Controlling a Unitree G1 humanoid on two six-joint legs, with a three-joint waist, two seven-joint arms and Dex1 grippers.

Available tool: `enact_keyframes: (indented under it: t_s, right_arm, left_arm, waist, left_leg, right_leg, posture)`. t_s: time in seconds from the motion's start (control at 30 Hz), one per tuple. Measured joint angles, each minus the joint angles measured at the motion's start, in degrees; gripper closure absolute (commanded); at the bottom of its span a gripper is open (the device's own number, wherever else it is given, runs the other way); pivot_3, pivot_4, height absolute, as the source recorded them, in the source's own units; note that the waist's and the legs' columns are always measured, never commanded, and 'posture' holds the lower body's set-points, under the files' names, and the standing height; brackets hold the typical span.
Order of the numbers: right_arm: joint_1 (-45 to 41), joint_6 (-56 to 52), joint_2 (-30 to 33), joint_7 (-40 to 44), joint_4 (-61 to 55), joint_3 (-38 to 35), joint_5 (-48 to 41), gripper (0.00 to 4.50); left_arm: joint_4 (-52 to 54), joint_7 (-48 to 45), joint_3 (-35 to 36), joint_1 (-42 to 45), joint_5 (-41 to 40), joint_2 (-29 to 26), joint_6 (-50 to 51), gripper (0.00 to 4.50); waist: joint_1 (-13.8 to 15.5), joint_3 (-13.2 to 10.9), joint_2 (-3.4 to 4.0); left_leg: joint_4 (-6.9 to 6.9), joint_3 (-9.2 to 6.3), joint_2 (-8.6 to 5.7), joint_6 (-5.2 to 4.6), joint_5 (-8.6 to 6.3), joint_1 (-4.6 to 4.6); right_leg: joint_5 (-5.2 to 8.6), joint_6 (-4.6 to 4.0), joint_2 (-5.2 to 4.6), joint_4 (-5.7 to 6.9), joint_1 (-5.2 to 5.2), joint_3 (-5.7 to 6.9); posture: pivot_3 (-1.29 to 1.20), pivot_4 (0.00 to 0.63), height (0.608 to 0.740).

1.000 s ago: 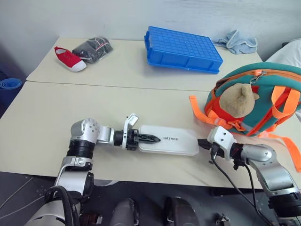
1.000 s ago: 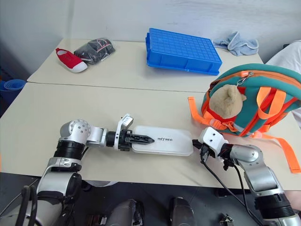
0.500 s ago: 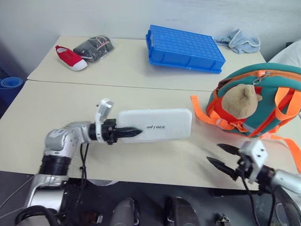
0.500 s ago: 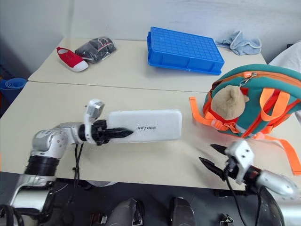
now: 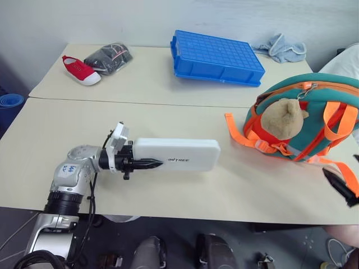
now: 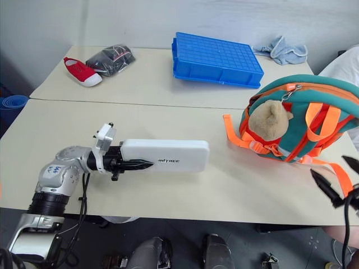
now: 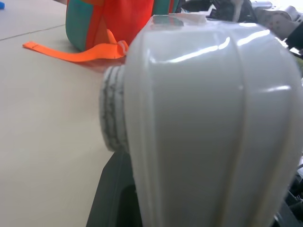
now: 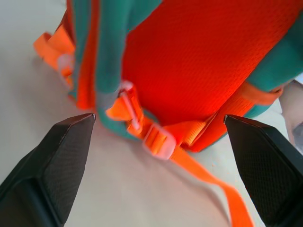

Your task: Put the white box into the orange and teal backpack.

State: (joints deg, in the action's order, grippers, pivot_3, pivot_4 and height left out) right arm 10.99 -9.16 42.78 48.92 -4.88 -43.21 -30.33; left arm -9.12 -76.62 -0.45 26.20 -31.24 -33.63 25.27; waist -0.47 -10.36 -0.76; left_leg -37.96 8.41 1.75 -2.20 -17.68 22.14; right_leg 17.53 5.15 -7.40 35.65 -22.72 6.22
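Observation:
My left gripper (image 5: 151,163) is shut on the left end of the white box (image 5: 178,155). The box stands on its long edge just above the table (image 5: 168,117), with its lettered lid facing me. In the left wrist view the white box (image 7: 203,118) looms close, with the backpack (image 7: 111,19) beyond it. The orange and teal backpack (image 5: 314,120) stands at the table's right, a tan plush toy (image 5: 283,117) on its front. My right gripper (image 6: 330,168) is open at the right edge, near the backpack's orange straps. From the right wrist, the right gripper (image 8: 159,116) frames the backpack (image 8: 189,56).
A blue gridded tray (image 5: 217,58) lies at the back of the far table. A red shoe (image 5: 80,70) and a dark bagged item (image 5: 109,56) are at the back left, and a blue cloth (image 5: 283,49) at the back right. Orange straps (image 5: 241,131) trail on the table.
The left gripper lifted the box off the table, rolled it onto its edge and drew it left. The right gripper opened, left the box's right end and swung away to the right.

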Motion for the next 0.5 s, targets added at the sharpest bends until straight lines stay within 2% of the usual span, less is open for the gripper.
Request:
enact_keyframes:
  t_s: [0.17, 0.3, 0.4, 0.5]
  right_arm:
    - [-11.8, -4.4, 1.7, 3.5, 3.5, 10.1, -1.6, 0.04]
    - [-17.0, -6.4, 1.6, 5.7, 5.3, 16.3, -1.9, 0.04]
    - [-21.4, -6.5, 0.5, 5.5, 7.3, 18.0, -1.9, 0.64]
    - [-23.9, -5.6, -1.0, 5.4, 8.6, 20.3, -1.5, 1.63]
  left_arm:
    - [3.4, 1.1, 0.5, 0.0, -2.1, -1.0, 5.1, 3.27]
    - [3.5, 2.9, 2.9, 1.3, -2.8, -1.5, 7.3, 3.27]
    - [3.4, 4.3, 4.5, 1.7, -3.1, -1.5, 8.0, 3.27]
    - [3.4, 5.3, 5.1, 2.3, -3.3, -1.2, 8.1, 3.27]
  waist:
    - [0.2, 0.0, 0.04]
    - [0.6, 0.0, 0.04]
    - [0.3, 0.0, 0.05]
    - [0.1, 0.0, 0.05]
  left_leg:
    - [-0.13, -0.03, -0.03, -0.08, 0.09, 0.01]
    - [-0.13, -0.07, -0.08, -0.10, 0.09, 0.08]
    - [-0.17, -0.03, -0.10, -0.14, 0.11, 0.12]
    - [-0.17, -0.01, -0.08, -0.13, 0.12, 0.10]
  right_leg:
    - [0.00, 0.00, -0.06, 0.17, 0.01, 0.03]
    - [0.00, 0.01, -0.11, 0.11, 0.02, 0.09]
    - [-0.04, 0.08, -0.10, 0.11, 0.04, 0.08]
    - [-0.05, 0.08, -0.06, 0.11, 0.03, 0.07]
  posture:
    - [0.00, 0.150, 0.740]
    - [0.00, 0.150, 0.740]
    - [0.00, 0.150, 0.740]
    - [0.00, 0.150, 0.740]
